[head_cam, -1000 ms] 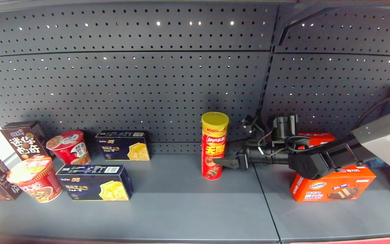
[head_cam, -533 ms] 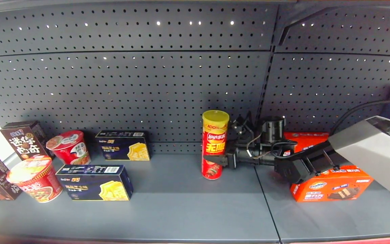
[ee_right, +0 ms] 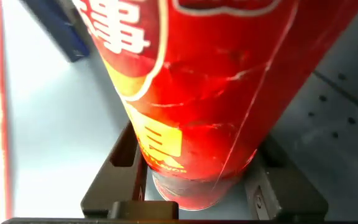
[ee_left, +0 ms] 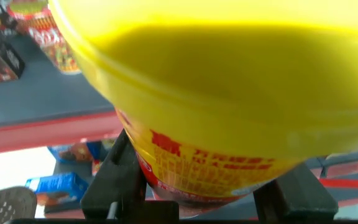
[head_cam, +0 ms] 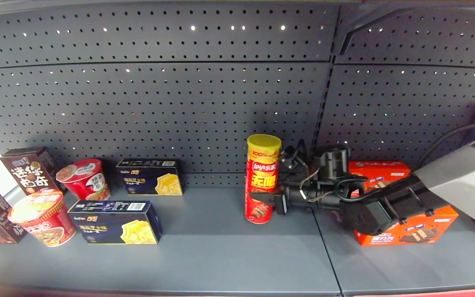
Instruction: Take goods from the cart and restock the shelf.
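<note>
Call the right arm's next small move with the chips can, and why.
Probably keep the right claw shut and pull the chips can toward the shelf's front. It stands upright, base apparently on the shelf, apart from the blue box and the orange box, with the claw's fingers clamped on its lower half. The left claw holds a yellow-topped container, likely next.

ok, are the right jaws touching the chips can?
Touching. Right wrist view: the jaws press both sides of the chips can, no gap.
</note>
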### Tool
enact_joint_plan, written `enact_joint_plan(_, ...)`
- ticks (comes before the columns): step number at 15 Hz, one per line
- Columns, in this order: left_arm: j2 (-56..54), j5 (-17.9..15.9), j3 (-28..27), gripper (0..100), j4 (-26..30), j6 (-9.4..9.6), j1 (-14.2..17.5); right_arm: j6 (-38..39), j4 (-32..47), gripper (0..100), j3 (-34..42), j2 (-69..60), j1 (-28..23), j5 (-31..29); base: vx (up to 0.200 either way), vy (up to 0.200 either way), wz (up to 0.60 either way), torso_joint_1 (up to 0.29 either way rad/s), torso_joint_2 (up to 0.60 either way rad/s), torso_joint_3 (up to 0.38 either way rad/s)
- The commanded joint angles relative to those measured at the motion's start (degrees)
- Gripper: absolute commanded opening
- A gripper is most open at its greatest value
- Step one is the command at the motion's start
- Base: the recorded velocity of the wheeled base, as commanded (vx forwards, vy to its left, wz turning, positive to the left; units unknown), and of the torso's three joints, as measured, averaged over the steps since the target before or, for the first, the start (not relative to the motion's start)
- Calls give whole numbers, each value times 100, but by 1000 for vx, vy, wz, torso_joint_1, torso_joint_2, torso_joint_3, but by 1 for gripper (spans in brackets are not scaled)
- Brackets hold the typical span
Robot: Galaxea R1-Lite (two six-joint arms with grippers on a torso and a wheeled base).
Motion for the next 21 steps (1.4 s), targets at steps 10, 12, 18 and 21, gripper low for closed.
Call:
enact_joint_plan(10, 9, -8, 132, 0, -439, 1, 0, 53, -950, 0, 2669, -1936, 714, -626, 0, 0, 0, 0, 0, 0)
enact_joint_plan(12, 9, -8, 141, 0, -439, 1, 0, 70, -1108, 0, 2906, -1857, 872, -652, 0, 0, 0, 0, 0, 0)
enact_joint_plan(18, 9, 1, 150, 0, -439, -8, 0, 97, -1144, 0, 2933, -1549, 890, -775, 0, 0, 0, 0, 0, 0)
enact_joint_plan(21, 9, 10, 158, 0, -439, -8, 0, 106, -1144, 0, 2941, -1435, 863, -775, 0, 0, 0, 0, 0, 0)
